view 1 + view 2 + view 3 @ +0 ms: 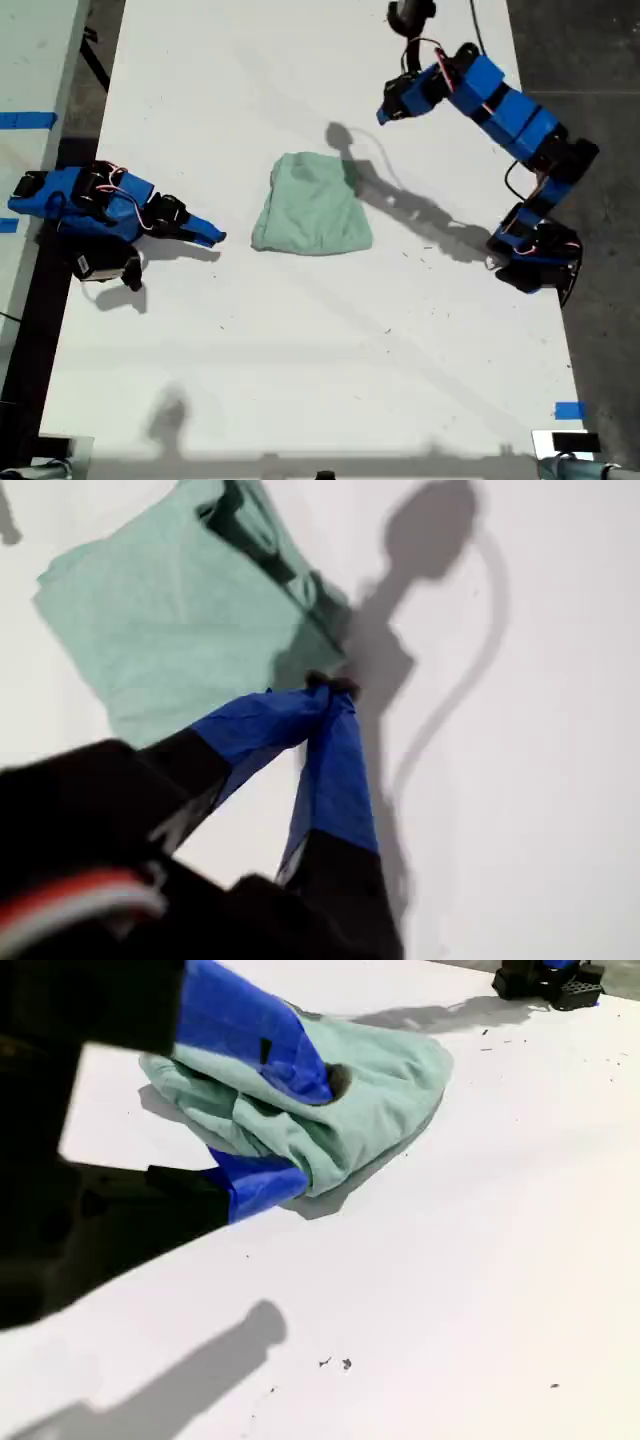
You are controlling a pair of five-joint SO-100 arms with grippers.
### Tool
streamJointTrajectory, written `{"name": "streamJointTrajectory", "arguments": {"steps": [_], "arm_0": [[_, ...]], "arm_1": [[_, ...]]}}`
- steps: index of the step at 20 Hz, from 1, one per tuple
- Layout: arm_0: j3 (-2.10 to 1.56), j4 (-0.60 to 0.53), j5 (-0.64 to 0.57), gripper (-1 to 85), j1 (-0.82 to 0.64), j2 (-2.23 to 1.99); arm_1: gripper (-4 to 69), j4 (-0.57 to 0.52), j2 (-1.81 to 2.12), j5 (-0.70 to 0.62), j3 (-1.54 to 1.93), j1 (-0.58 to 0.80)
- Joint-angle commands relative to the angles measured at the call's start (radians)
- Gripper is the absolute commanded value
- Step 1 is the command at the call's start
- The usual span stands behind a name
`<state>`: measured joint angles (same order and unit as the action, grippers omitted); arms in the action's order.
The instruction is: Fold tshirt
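Observation:
The tshirt point(312, 205) lies in a compact pale mint-green bundle in the middle of the white table point(300, 350). My first gripper point(383, 113) hangs raised above the table, toward the exterior view's upper right of the cloth. Its blue fingertips meet with nothing between them, as the first wrist view shows, with my first gripper point(330, 685) just off the edge of the tshirt point(190, 610). My second gripper point(218, 238) rests low at the exterior view's left, a short gap from the cloth. In the second wrist view my second gripper point(315, 1130) stands slightly open and empty, with the tshirt point(370, 1100) behind it.
The first arm's base point(535, 255) stands at the exterior view's right table edge. Blue tape marks sit at the exterior view's lower right point(570, 410) and far left point(25, 120). Dark floor borders the table on the exterior view's right.

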<state>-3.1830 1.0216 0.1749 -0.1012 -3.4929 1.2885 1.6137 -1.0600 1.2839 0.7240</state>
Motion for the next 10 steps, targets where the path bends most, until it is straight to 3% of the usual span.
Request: {"name": "streamJointTrajectory", "arguments": {"steps": [1,4,7,10], "arm_0": [[-0.006,0.008,-0.014,12.8,-0.097,-0.104],[-0.006,0.017,-0.066,12.9,-0.153,-0.104],[-0.006,0.017,-0.066,12.9,-0.167,-0.104],[-0.006,0.017,-0.066,12.9,-0.167,-0.104]], "arm_1": [[-1.5,0.043,0.440,0.138,0.365,-0.097],[-1.5,0.021,0.854,0.367,0.838,-0.244],[-1.5,-0.083,1.210,0.620,1.287,-0.411],[-1.3,-0.035,1.707,0.910,1.692,-0.558]]}}
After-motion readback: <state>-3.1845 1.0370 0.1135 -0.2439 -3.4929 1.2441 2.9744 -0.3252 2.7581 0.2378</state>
